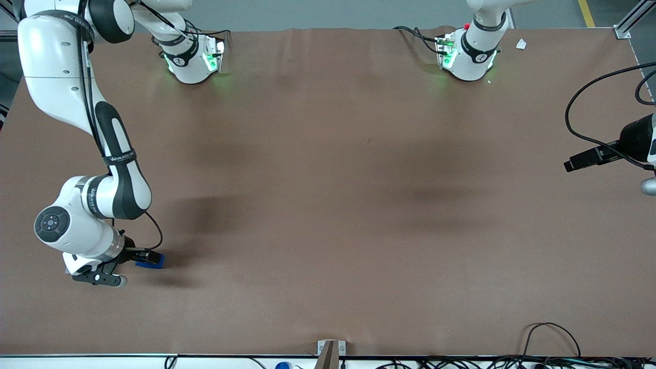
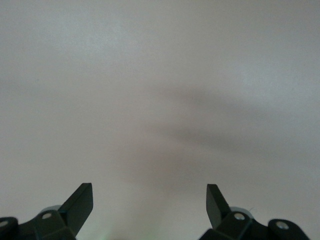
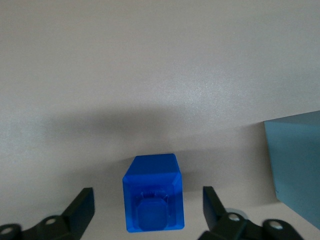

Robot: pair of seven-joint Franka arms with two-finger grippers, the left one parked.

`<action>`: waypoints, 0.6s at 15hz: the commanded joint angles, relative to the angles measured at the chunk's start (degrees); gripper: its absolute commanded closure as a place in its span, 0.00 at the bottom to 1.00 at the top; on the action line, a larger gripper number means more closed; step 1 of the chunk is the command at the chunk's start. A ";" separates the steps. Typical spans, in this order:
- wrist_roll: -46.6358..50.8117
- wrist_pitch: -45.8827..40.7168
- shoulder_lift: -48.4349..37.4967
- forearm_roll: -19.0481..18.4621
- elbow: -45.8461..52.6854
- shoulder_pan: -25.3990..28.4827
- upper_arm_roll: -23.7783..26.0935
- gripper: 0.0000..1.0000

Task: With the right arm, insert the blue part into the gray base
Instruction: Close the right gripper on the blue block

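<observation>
While my gripper hangs low over the table with fingers spread wide and holding nothing, the blue part lies between them, untouched; the gray base sits just beside.

The blue part is lying on the desk toward the working arm's end, near the edge closest to the front camera. In the wrist view the blue part is showing as a bright blue block with a recessed face. It is sitting between the end effector's spread fingers, touching neither. The base is standing just beside the part, apart from it, appearing pale blue-gray with a flat side face; its top cannot be seen.
</observation>
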 commanded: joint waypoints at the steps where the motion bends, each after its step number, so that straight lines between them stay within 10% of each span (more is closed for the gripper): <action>1: -0.24 2.15 0.62 -0.02 0.40 -0.70 0.55 0.16; 9: -0.68 2.42 1.42 0.06 0.23 -1.05 0.55 0.43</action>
